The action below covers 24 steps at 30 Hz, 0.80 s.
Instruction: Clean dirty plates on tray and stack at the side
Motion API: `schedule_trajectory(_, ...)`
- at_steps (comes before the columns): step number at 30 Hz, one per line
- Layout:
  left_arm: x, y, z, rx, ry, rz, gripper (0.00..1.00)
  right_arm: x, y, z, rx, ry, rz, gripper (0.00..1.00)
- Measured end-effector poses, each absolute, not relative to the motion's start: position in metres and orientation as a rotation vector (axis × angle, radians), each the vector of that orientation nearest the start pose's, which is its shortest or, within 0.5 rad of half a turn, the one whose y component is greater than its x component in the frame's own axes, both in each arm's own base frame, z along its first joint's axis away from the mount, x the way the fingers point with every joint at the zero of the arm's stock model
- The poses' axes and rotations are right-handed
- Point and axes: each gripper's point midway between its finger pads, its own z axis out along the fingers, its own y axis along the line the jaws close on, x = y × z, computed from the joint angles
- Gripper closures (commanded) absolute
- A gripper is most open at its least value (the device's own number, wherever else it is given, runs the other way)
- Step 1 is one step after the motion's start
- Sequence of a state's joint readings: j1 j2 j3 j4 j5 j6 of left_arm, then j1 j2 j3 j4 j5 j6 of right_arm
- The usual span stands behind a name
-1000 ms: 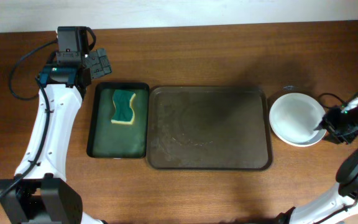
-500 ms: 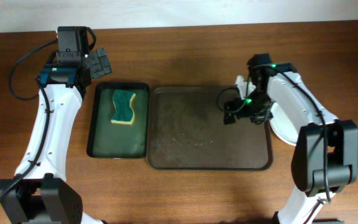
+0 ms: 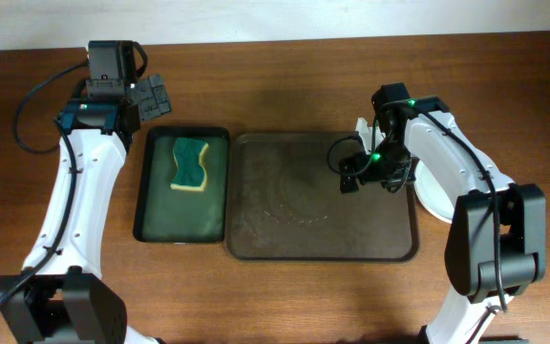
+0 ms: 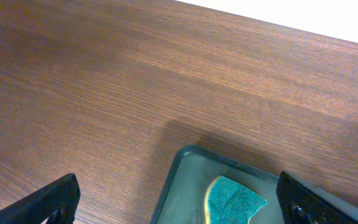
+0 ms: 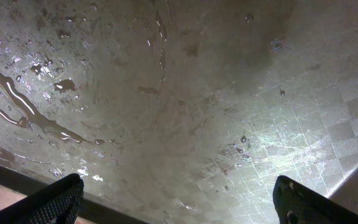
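Note:
The dark brown tray (image 3: 285,229) lies in the middle of the table with no plate on it, and its wet bottom (image 5: 166,93) fills the right wrist view. White plates (image 3: 435,203) sit on the table just right of the tray, mostly hidden under my right arm. My right gripper (image 3: 353,175) (image 5: 188,205) hangs open over the tray's right part with nothing between its fingers. My left gripper (image 3: 153,96) (image 4: 182,208) is open and empty above the far end of the black tray (image 3: 151,205).
The narrower black tray (image 4: 185,162) with a greenish bottom lies left of the brown tray. A green and yellow sponge (image 3: 190,163) (image 4: 235,202) rests in its far half. Cables run by both arms.
My right arm has swung from the right rim of the plates to above the tray's right part, then drifted slightly left. The left arm has not moved.

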<state>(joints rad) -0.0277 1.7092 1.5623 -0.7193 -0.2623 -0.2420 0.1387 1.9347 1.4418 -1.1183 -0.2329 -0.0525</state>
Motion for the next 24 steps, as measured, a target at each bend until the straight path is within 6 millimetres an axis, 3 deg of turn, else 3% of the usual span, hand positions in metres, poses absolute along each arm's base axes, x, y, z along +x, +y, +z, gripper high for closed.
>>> schedule_trajectory(3, 0.464, 0.032, 0.216, -0.373, 2.378, 0.195, 0.01, 0.34, 0.087, 0.06, -0.297, 3.145, 0.367, 0.02)
schedule_trajectory(5, 0.464, 0.032, 0.216, -0.373, 2.377, 0.195, 0.01, 0.343, 0.088, 0.083, -0.303, 3.076, 0.363, 0.01)
schedule_trajectory(7, 0.464, 0.032, 0.216, -0.373, 2.378, 0.195, 0.01, 0.345, 0.088, 0.123, -0.311, 2.954, 0.356, 0.02)
schedule_trajectory(9, 0.464, 0.032, 0.216, -0.373, 2.378, 0.196, 0.01, 0.339, 0.087, 0.179, -0.322, 2.782, 0.346, 0.02)
schedule_trajectory(10, 0.464, 0.032, 0.216, -0.373, 2.377, 0.195, 0.01, 0.331, 0.086, 0.209, -0.326, 2.69, 0.341, 0.02)
schedule_trajectory(13, 0.464, 0.032, 0.216, -0.373, 2.377, 0.195, 0.01, 0.316, 0.078, 0.268, -0.32, 2.484, 0.278, 0.01)
schedule_trajectory(17, 0.464, 0.032, 0.216, -0.373, 2.377, 0.195, 0.01, 0.295, 0.061, 0.374, -0.267, 2.057, 0.168, 0.01)
schedule_trajectory(18, 0.464, 0.032, 0.216, -0.373, 2.378, 0.195, 0.01, 0.286, 0.058, 0.396, -0.257, 1.958, 0.16, 0.02)
schedule_trajectory(19, 0.464, 0.032, 0.216, -0.373, 2.377, 0.195, 0.01, 0.259, 0.05, 0.427, -0.235, 1.789, 0.146, 0.02)
schedule_trajectory(20, 0.464, 0.032, 0.216, -0.373, 2.377, 0.195, 0.01, 0.239, 0.045, 0.436, -0.22, 1.718, 0.137, 0.01)
schedule_trajectory(22, 0.465, 0.032, 0.216, -0.373, 2.374, 0.194, 0.0, 0.222, 0.04, 0.455, -0.2, 1.504, 0.117, 0.02)
schedule_trajectory(24, 0.464, 0.032, 0.215, -0.373, 2.38, 0.197, 0.01, 0.2, 0.036, 0.431, -0.19, 1.394, 0.105, 0.02)
